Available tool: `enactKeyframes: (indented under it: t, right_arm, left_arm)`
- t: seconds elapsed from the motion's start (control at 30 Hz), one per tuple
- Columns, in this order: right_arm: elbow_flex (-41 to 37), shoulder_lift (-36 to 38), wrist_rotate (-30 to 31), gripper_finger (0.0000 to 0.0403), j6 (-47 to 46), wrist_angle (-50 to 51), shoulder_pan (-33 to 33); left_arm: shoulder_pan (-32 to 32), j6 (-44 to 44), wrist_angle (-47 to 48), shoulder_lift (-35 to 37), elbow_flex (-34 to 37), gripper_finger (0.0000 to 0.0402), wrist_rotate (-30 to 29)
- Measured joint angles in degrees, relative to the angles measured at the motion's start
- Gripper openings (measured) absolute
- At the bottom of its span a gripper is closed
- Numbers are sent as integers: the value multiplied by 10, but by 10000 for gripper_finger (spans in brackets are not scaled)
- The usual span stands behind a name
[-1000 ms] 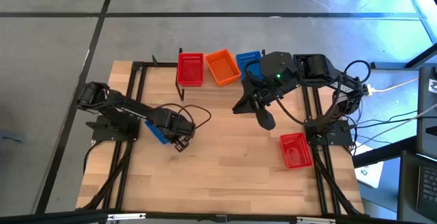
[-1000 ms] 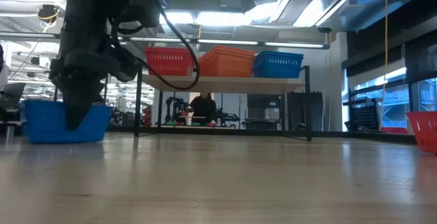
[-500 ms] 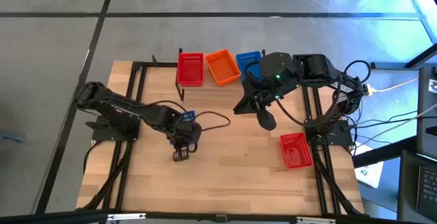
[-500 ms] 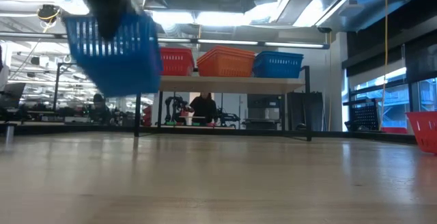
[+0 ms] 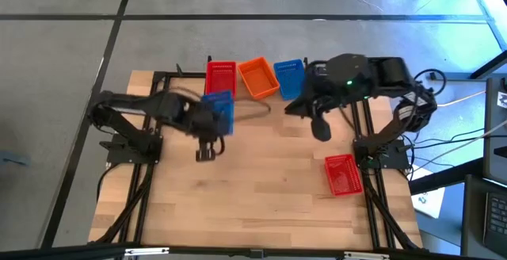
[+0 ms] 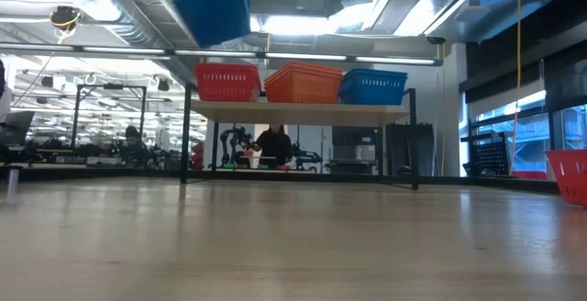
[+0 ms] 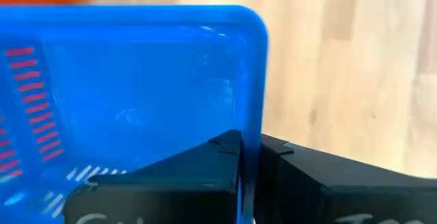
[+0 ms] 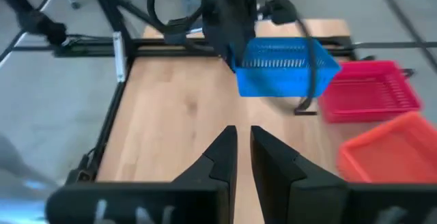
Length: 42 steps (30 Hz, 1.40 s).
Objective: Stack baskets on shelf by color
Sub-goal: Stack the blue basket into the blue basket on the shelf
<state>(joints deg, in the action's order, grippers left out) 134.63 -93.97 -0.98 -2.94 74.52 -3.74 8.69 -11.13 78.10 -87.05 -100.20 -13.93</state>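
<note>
overhead, the tabletop (image 5: 261,189) is a pale plank surface carried on a black metal frame, standing on a grey floor (image 5: 63,46) crossed by dark seams. the shelf (image 6: 303,111), a light plank on thin black legs, runs along the far edge and bears three baskets in a row: a red basket (image 5: 221,78), an orange basket (image 5: 258,78) and a blue basket (image 5: 290,73). another red basket (image 5: 343,174) lies alone on the tabletop near its right edge, beside the right arm's base.

the left hand (image 7: 247,176) is clamped shut on the rim of a lifted blue basket (image 5: 218,111), which hangs clear of the wood just in front of the shelf's red basket; from table height its underside shows high up, above shelf level. the right hand (image 8: 243,149) sits in the air near the shelf's blue end, its fingers (image 8: 218,157) parted by a narrow gap with nothing between them.

beyond the shelf the room is a large workshop with ceiling strip lights (image 6: 303,26), exposed ducting, benches and a person (image 6: 272,145) seated far off. cables (image 5: 451,145) trail off the right side.
</note>
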Motion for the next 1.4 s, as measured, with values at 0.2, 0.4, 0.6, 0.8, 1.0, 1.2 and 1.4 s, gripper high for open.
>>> enactKeyframes:
  t: [0.2,0.4,0.6,0.8,1.0,1.2,1.4]
  right_arm:
    - [0,27,21,42,3,31,0]
    - [0,45,113,42,-31,108,0]
    - [0,52,193,42,-73,128,1]
    - [0,34,214,42,-1,123,6]
    - [0,-2,204,42,42,126,23]
    - [0,-43,196,42,130,118,37]
    - [0,-67,196,36,154,106,40]
  left_arm:
    - [-72,103,-57,-1,-72,0,2]
    - [-147,186,-194,-17,-112,0,80]
    - [-185,275,-178,-67,-149,0,109]
    - [-185,353,-94,-105,-180,0,139]
    - [-186,353,-83,-113,-188,0,151]
    - [-184,348,-75,-113,-188,0,203]
    - [-184,323,-62,-113,-188,0,206]
